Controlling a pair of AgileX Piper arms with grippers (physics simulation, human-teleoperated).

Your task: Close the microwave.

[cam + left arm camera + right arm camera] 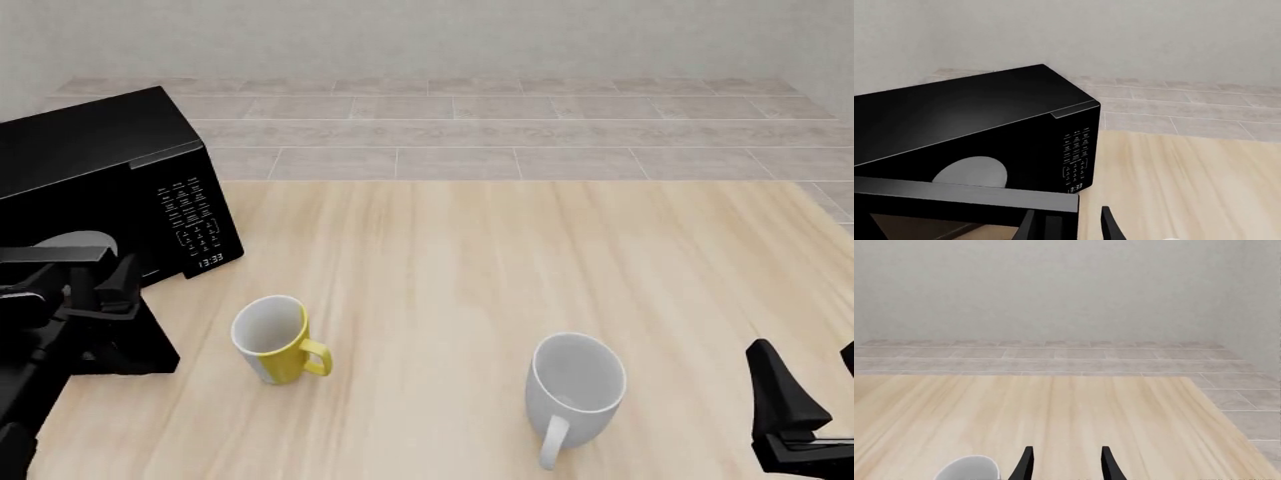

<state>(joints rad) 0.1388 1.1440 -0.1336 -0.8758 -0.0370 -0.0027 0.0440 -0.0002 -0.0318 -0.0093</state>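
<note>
The microwave (100, 165) is a glossy black box at the table's far left, with its keypad panel (194, 220) and small display facing right of the camera. It also fills the left half or so of the left wrist view (974, 115), where the pale round plate (971, 172) shows inside. Its door (967, 195) stands open, swung out toward the arms. My left gripper (1067, 227) is open, and the door's free end sits just ahead of its fingers; contact cannot be told. In the front view the left gripper (120, 290) is at the door (134, 345). My right gripper (807, 400) is open and empty, far off at the near right.
A yellow mug (280, 340) stands just right of the open door. A larger white mug (574, 390) stands near the front, left of the right gripper, and its rim shows in the right wrist view (967, 467). The wooden table (507, 250) ends at a tiled floor behind.
</note>
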